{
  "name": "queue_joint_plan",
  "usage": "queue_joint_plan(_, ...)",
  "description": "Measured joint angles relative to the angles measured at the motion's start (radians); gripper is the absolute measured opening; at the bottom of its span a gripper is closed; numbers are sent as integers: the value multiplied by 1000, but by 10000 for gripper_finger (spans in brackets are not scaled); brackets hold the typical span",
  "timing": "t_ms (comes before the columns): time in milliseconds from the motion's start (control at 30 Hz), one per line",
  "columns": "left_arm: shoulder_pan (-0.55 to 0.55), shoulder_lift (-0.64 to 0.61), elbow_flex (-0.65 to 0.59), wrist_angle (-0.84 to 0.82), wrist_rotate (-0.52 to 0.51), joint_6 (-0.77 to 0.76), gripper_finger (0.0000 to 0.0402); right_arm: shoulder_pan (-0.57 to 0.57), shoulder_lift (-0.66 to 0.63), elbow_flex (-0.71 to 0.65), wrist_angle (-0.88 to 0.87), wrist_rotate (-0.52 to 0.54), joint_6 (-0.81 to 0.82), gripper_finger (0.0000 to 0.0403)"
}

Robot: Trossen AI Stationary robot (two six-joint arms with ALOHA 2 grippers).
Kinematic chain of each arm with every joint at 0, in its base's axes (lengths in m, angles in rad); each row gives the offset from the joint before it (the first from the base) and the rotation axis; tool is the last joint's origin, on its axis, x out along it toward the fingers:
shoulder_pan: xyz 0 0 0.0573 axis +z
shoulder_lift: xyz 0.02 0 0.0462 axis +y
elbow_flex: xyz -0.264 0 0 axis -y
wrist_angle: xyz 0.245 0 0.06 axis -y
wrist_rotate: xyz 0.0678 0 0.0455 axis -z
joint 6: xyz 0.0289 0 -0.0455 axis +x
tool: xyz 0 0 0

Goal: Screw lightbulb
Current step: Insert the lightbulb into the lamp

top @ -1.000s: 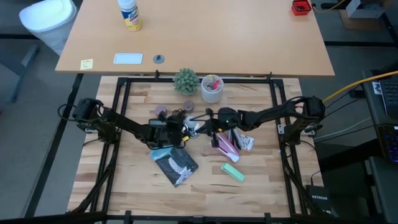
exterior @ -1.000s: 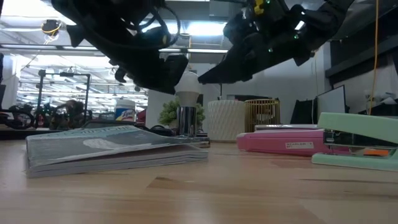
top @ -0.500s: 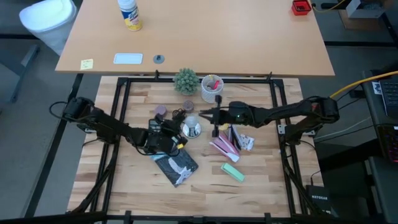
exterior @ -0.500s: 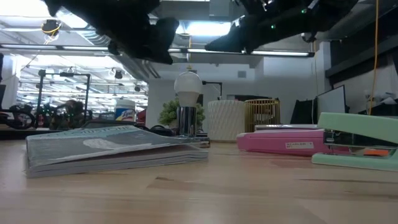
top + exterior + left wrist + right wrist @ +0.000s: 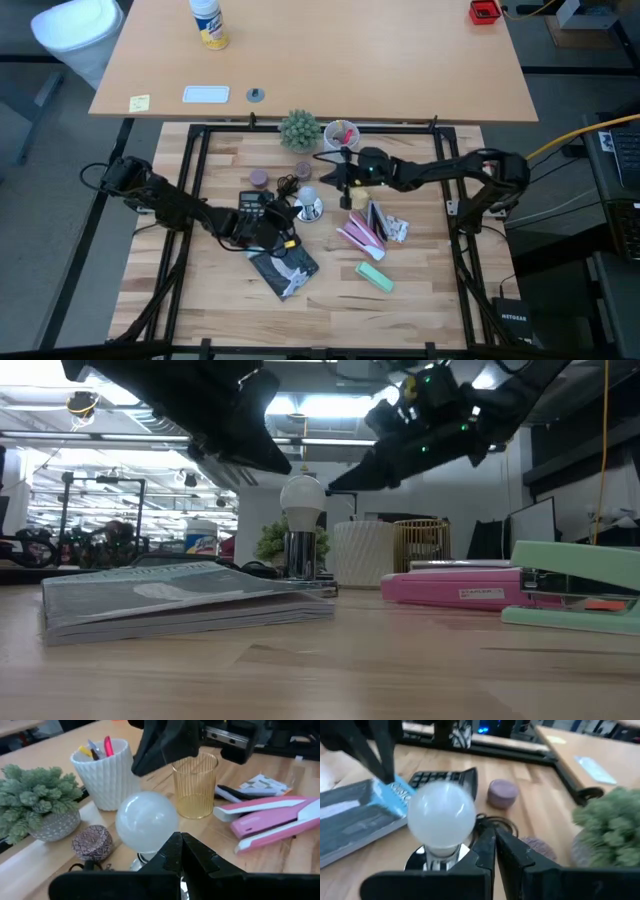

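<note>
- Since half a second ago, the right arm has swung its gripper [image 5: 343,176] back toward the lightbulb [image 5: 307,197], and in the low view it sits lower than it did; the left arm has barely shifted.
- Lightbulb position: upright in the shiny round base [image 5: 310,209] near the table's middle, globe uppermost. In the low view the bulb [image 5: 302,495] stands clear of both arms, with nothing gripping it.
- Left arm: extended from the left edge across the table, low and nearly level. The left gripper [image 5: 283,222] lies over the calculator [image 5: 252,206], just beside the base. Its wrist view shows the two fingers [image 5: 175,851] pressed together, tips pointing at the bulb [image 5: 146,822].
- Right arm: reaches in from the right edge, elbow raised, forearm angled toward the centre. Its gripper hovers near the bulb on the side toward the white pen cup [image 5: 341,140]. Its wrist view shows the fingers [image 5: 487,845] closed on each other just short of the globe [image 5: 441,813].
- Nearby items: pink stapler [image 5: 360,232], green stapler [image 5: 375,276], small potted plant [image 5: 299,129], notebook [image 5: 282,264].
</note>
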Motion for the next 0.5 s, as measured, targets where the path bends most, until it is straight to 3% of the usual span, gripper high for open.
queue_joint_plan(333, 60, 1, 0, -7, 55, 6, 0, 1, 49, 0, 10, -62, 27, 20)
queue_joint_plan(500, 77, 1, 0, -38, 57, -25, 0, 1, 49, 0, 11, -144, 54, 20)
